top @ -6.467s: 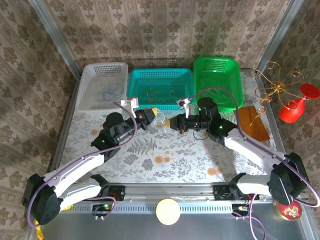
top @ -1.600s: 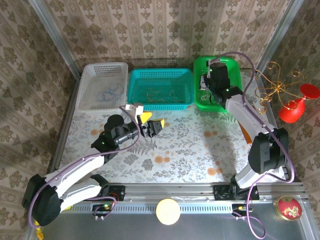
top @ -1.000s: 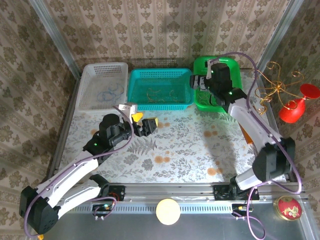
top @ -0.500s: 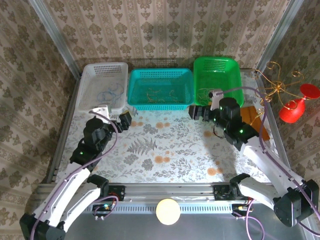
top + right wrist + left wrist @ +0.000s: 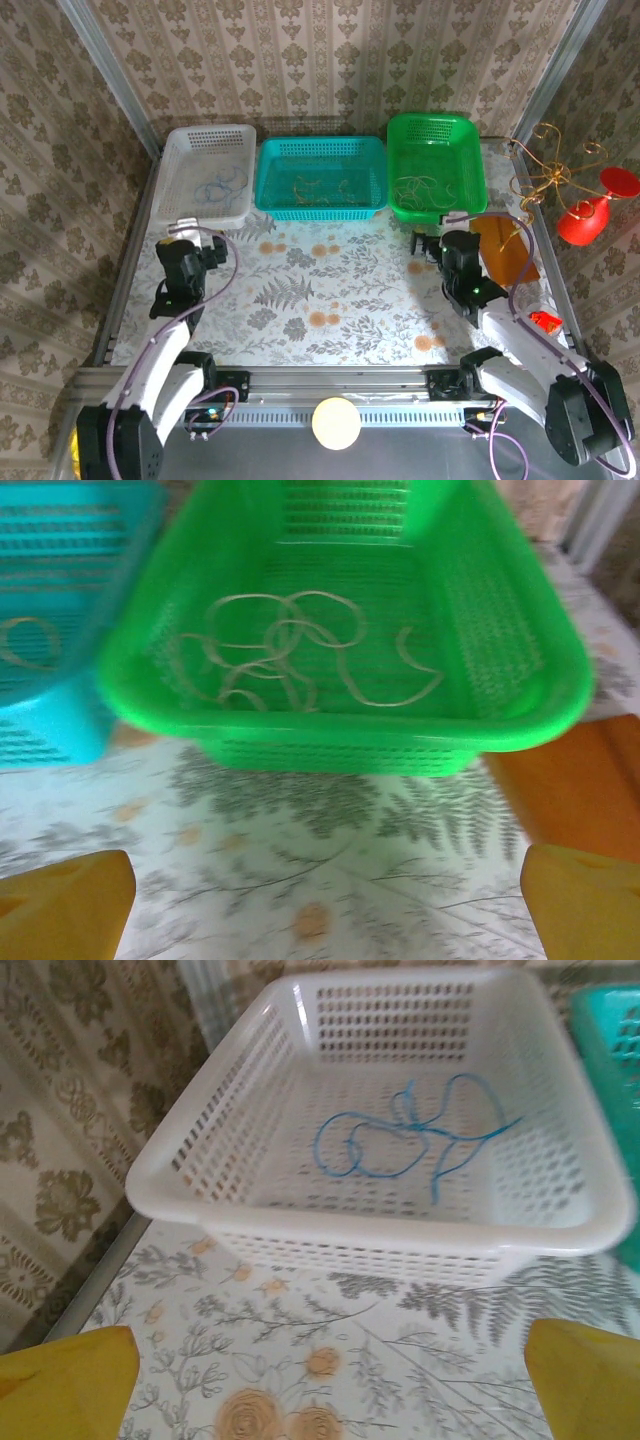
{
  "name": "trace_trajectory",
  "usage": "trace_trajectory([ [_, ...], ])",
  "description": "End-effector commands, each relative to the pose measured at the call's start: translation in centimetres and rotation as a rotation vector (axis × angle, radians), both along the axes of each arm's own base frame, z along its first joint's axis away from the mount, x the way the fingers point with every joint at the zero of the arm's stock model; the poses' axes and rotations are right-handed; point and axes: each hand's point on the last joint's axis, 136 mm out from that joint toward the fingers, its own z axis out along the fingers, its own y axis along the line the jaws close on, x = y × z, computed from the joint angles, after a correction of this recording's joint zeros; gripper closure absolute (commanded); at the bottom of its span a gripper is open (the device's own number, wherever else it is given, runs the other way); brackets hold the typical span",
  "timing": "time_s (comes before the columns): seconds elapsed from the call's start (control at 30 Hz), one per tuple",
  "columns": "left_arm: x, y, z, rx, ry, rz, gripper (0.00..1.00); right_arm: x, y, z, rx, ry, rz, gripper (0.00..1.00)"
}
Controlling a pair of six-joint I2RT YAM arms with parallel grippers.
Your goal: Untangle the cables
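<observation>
blue cable in white basket (pale cables: green basket)

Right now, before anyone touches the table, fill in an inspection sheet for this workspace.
Surface: table covered with a flowered cloth.
Job's things: blue cable in the white basket; gold cables in the teal basket; pale cables in the green basket.
Clutter: orange board, gold wire stand and red glass, all at the right edge.
Grippers: left fingers and right fingers are wide apart and hold nothing.
Cables: purple cords run along both arms.
Surroundings: patterned walls.
</observation>
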Motion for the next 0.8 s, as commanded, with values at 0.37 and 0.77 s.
trace_trajectory([
  [0.37,6.1,-0.9,-4.6,0.027,-0.128,-0.143,0.00,4.8,-2.8,-2.3,-0.077,-0.113,0.019,0.00],
  [0.77,8.3,-1.2,-7.2,-0.002,-0.010,-0.184,0.00,7.2,-2.9,-5.8,0.048,-0.061,0.105,0.00],
])
